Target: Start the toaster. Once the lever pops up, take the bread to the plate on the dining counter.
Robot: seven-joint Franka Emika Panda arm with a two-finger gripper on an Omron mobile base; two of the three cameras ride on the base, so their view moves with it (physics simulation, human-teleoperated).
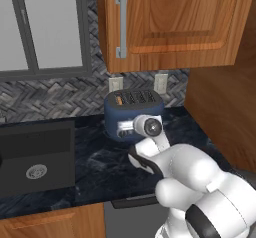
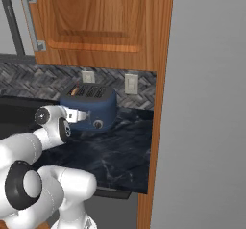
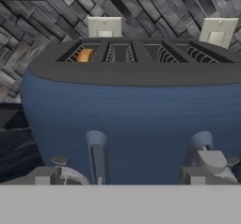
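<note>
Black veined worktop (image 1: 100, 167) under a wooden wall cabinet (image 1: 175, 22) is seen from the left base view, the squat dark-blue four-slot toaster (image 1: 131, 113) standing against herringbone tiles.

From the right base view, the gripper (image 2: 82, 115) is held against the toaster's front.

In the hand view, the fingers are spread wide before the front levers (image 3: 97, 150); the golden-brown bread slice (image 3: 84, 55) sits in the leftmost slot. It is judged light, stiff and crumbly, best pinched across its flat faces.
</note>
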